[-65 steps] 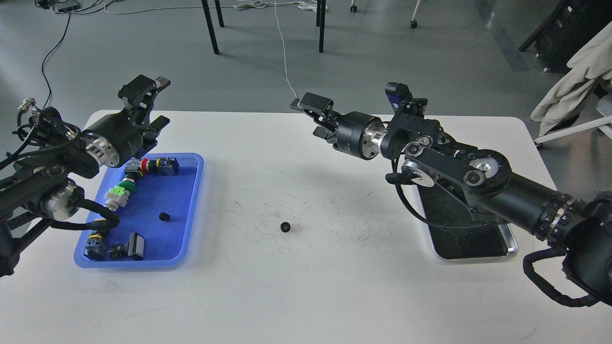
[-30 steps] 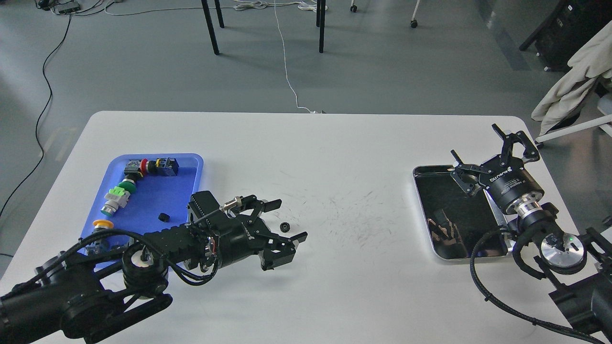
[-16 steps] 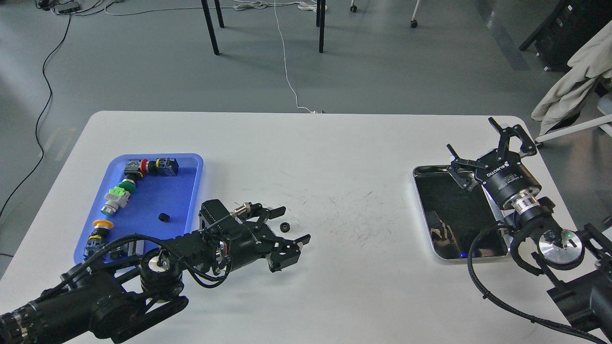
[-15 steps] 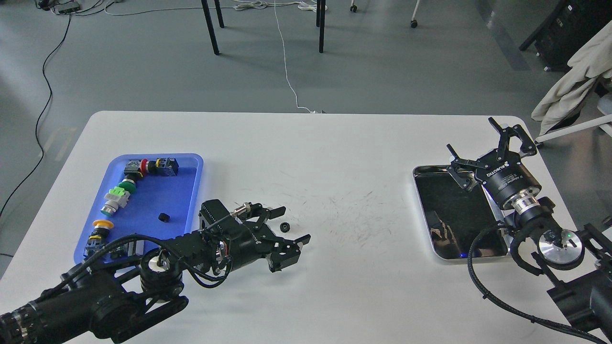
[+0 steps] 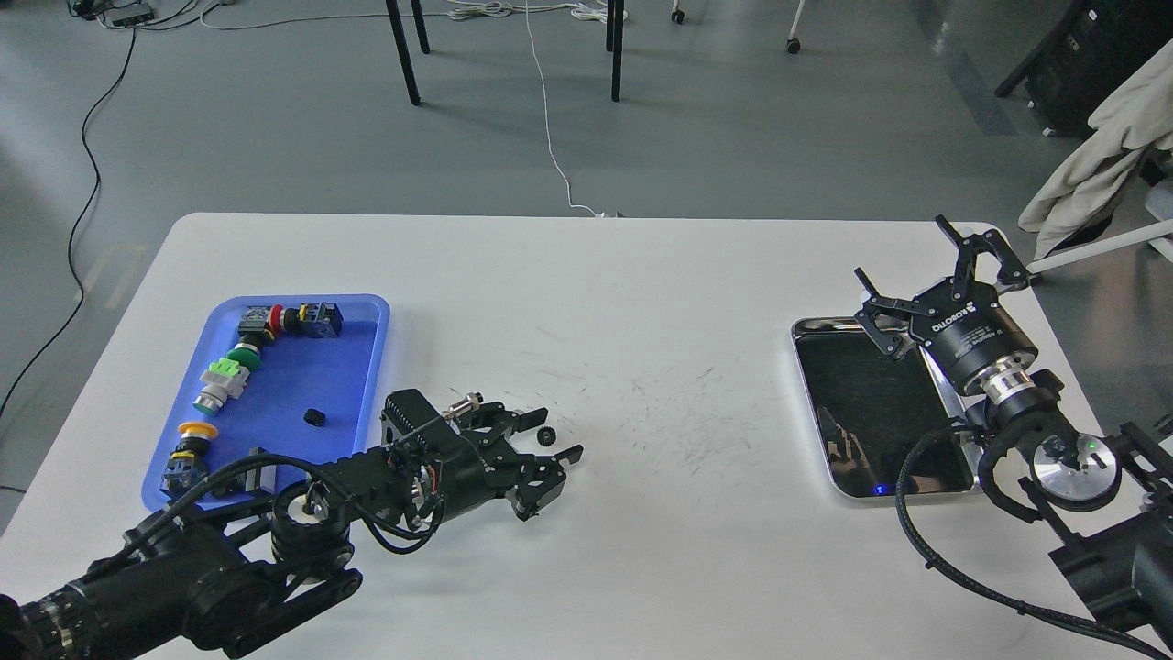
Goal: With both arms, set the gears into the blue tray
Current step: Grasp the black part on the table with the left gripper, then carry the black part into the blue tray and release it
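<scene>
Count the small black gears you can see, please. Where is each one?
2. One gear lies inside the blue tray. The other gear is on the white table, between the open fingers of the left gripper. More may be hidden behind the arm.

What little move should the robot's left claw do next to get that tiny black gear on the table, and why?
Probably close the fingers. The left gripper is open low over the white table, and the tiny black toothed gear lies between its fingertips, not yet held. Once gripped, it can be carried to the shallow blue plastic tray, where another small black gear already lies.
</scene>
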